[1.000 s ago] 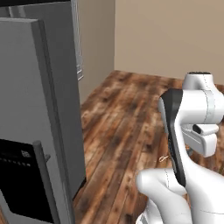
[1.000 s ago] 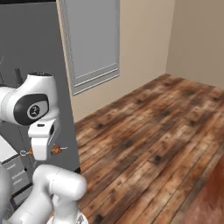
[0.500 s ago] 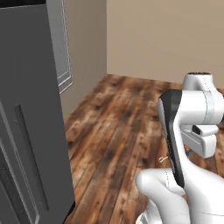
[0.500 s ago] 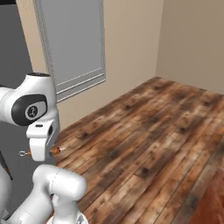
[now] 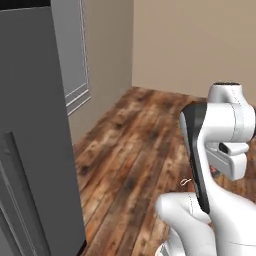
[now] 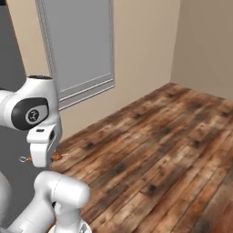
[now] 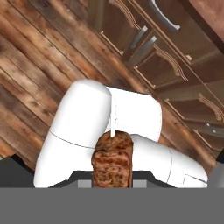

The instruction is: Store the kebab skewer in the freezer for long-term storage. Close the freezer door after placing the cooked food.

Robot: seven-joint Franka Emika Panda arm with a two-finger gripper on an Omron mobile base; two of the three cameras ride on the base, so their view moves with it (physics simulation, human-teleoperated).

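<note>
Fridge (image 5: 35, 150): a grey slab with a long vertical bar was seen at far left in the left base view; which door it was could not be told.
Floor (image 6: 154, 150): bare wooden planks were seen running to the beige walls.
Skewer (image 7: 112, 160): held at the tool, low beside the arm, well apart from the fridge; brown meat chunks and a thin pale stick were seen in the hand view, and a wire loop end stuck out in the right base view.
Tool (image 7: 112, 181): partly open, clamped on the skewer's meat.
Handling: judged very light, with a thin stick that might bend or snap and soft, perhaps greasy meat; a gentle hold on the chunks near the middle was judged best.
Cabinets (image 7: 175, 57): dark drawers with bar handles were seen in the hand view.
</note>
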